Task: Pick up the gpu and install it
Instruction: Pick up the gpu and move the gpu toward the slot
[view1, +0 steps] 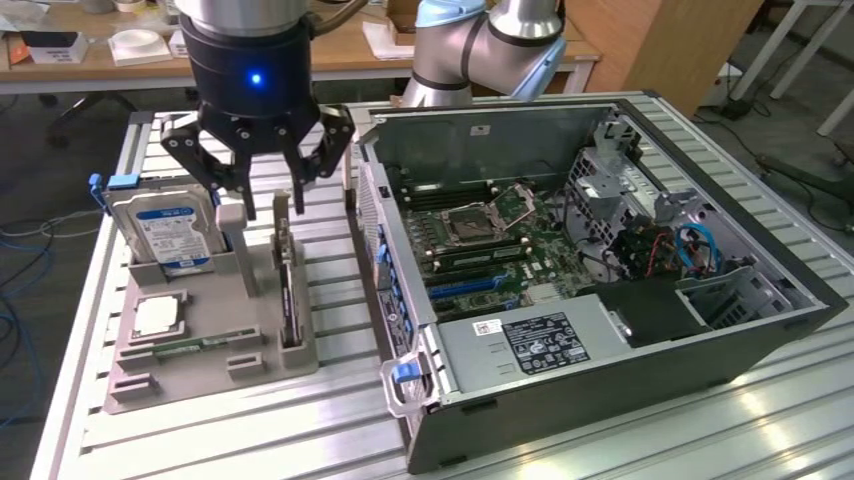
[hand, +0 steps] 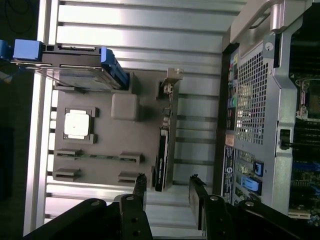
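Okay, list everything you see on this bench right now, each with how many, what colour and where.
gpu: one, dark board, standing on edge in the holder slot nearest the case
hard drive: one, silver with a blue-white label, upright at the holder's far end
processor chip: one, silver, flat in the holder
memory stick: one, green, lying low in the holder's near part
holder: one, grey, on the table, exterior view's left
computer case: one, dark grey, open side up, exterior view's right
motherboard: one, green, inside the case
table: one, silver, slatted, under everything
tool: one, black, open, over the gpu
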